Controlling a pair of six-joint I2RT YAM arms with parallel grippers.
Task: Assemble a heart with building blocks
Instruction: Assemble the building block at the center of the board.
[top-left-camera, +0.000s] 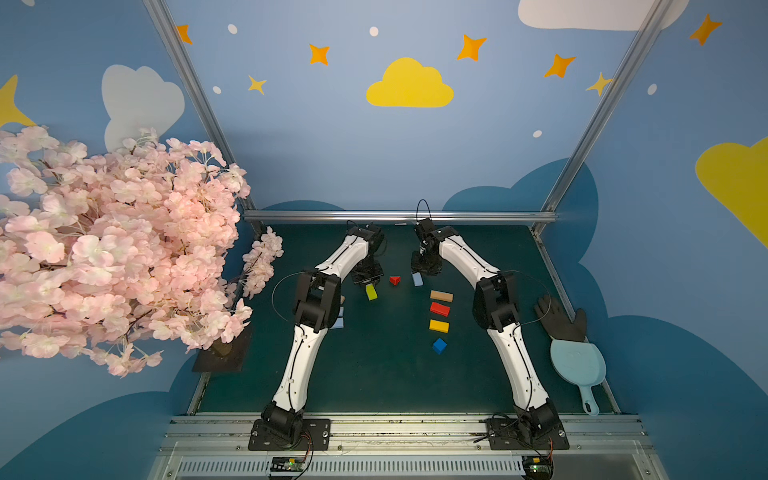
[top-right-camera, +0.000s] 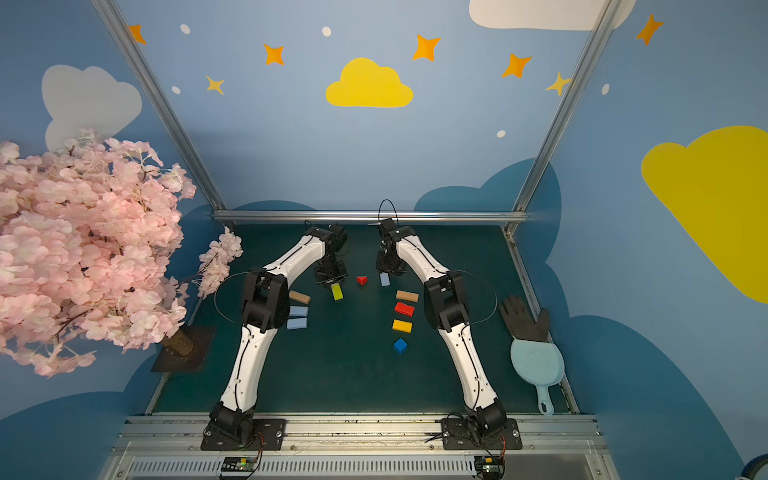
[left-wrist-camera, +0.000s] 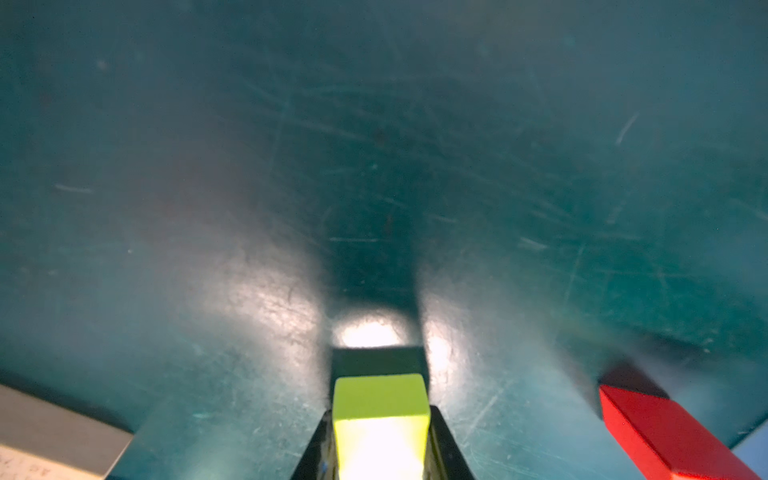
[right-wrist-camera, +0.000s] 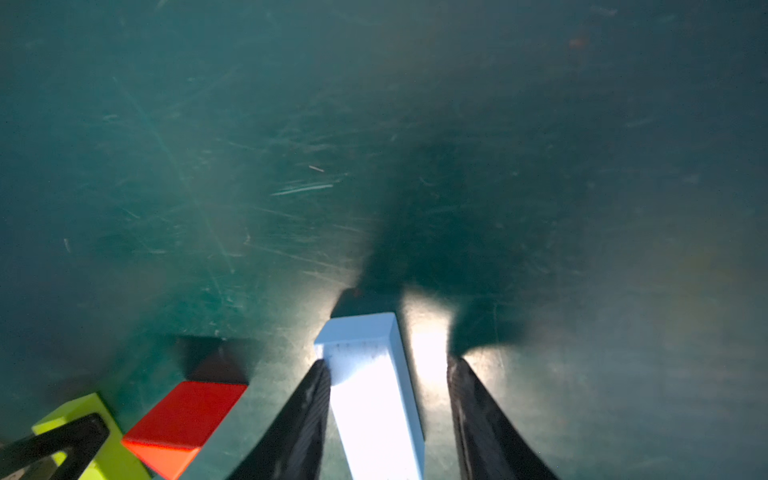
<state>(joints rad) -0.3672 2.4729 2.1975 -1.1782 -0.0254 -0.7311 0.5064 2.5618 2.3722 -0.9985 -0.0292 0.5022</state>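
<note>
Blocks (top-left-camera: 439, 309): clamping lime bar (top-left-camera: 371, 291) in left tool (left-wrist-camera: 380, 415); straddling light blue bar (right-wrist-camera: 365, 374) with right tool (right-wrist-camera: 388, 363), spread apart, near red triangle (top-left-camera: 395, 280).

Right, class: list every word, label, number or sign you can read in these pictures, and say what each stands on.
No text here can be read.
Pale piece at the edge of the left wrist view: faint marks, too blurred to read.
Light blue scoop: raised pattern, too small to make out.
Lime green bar, red bar, yellow bar: plain paint, no lettering.
</note>
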